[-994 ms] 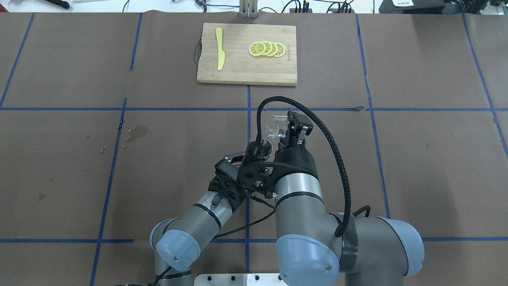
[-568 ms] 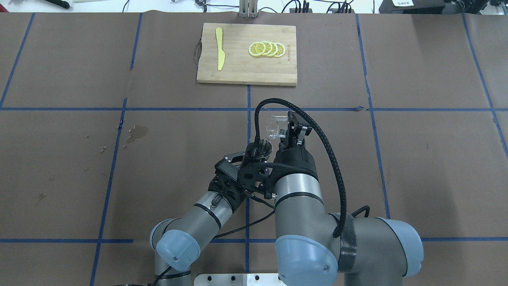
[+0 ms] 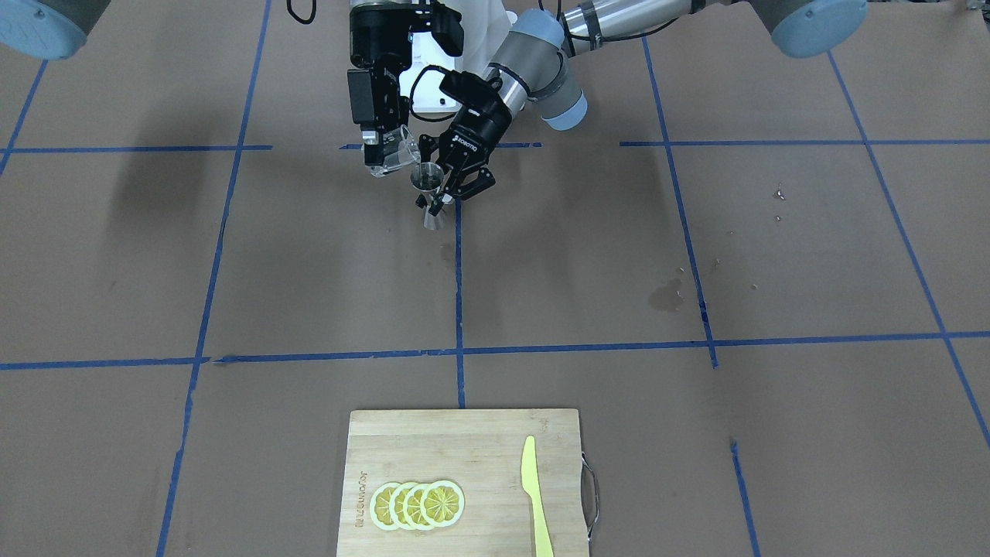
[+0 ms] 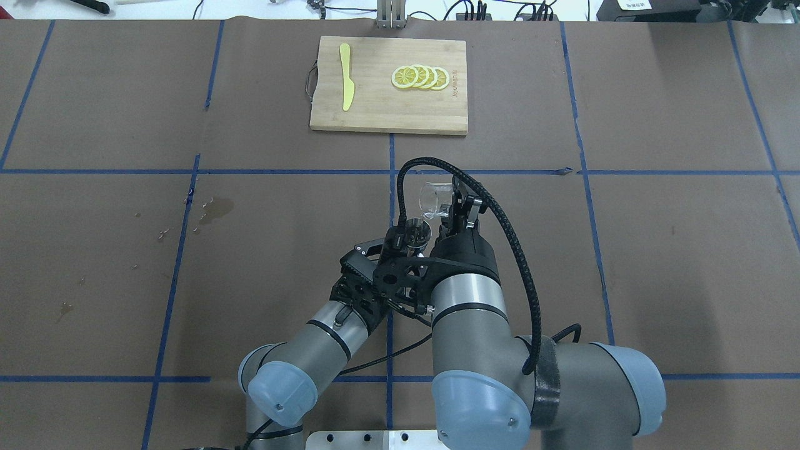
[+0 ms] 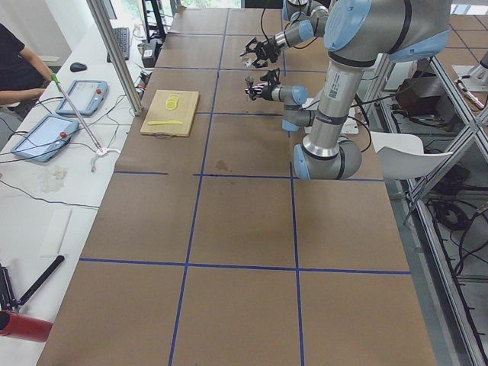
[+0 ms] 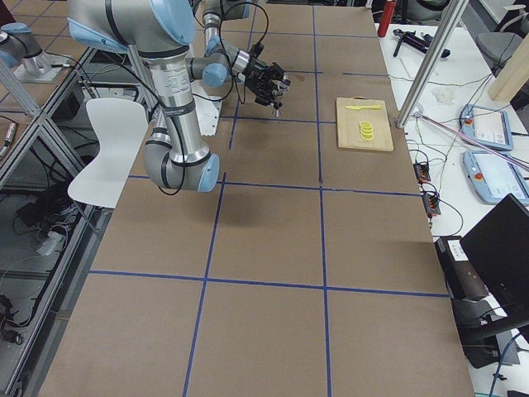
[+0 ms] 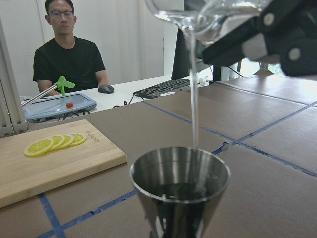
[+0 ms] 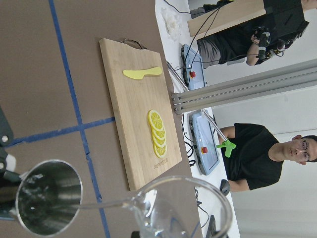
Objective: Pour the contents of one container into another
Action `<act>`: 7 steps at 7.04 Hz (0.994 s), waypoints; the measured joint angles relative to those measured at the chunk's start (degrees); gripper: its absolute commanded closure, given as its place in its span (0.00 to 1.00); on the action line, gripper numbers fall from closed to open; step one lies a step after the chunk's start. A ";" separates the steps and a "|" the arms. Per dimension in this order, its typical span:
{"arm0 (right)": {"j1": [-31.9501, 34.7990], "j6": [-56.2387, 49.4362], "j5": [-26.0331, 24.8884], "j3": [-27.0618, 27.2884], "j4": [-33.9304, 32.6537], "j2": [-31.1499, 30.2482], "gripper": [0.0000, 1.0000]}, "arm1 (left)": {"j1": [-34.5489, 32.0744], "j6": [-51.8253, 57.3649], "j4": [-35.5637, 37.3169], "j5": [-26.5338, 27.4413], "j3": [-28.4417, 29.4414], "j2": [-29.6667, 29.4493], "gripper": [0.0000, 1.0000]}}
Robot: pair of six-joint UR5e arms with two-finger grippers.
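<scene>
The clear glass tumbler [image 4: 431, 197] is tipped over the steel jigger [image 4: 417, 234], and a thin stream of water [image 7: 194, 89] runs from its lip into the jigger's upper cup [image 7: 181, 184]. My right gripper [image 4: 451, 209] is shut on the tumbler [image 3: 396, 155]. Just below and to the left in the overhead view, my left gripper [image 4: 406, 242] is shut on the jigger's waist [image 3: 433, 203] and keeps it upright. In the right wrist view the tumbler's rim [image 8: 183, 203] sits beside the jigger's mouth [image 8: 49, 196], where liquid shows.
A wooden cutting board [image 4: 375, 112] lies at the far middle with lemon slices [image 4: 420, 77] and a yellow knife [image 4: 345, 76] on it. Wet stains [image 4: 215, 209] mark the brown paper to the left. A person [image 7: 69, 54] sits beyond the table's far edge.
The right gripper has stayed in place and tipped the tumbler a little further, its cable swinging left with it. The left gripper and jigger have barely moved.
</scene>
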 measured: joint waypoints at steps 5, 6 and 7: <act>0.00 -3.30 -1.09 -0.03 -0.32 0.04 1.00 | 0.00 0.00 0.00 -0.08 1.19 -0.98 1.00; 0.00 -3.61 -1.16 -0.04 -0.70 0.04 1.00 | 0.00 0.00 0.00 -0.08 1.28 -1.06 1.00; 0.00 -4.11 -1.23 -0.03 -0.99 0.04 1.00 | 0.00 0.02 0.00 -0.08 1.37 -1.12 1.00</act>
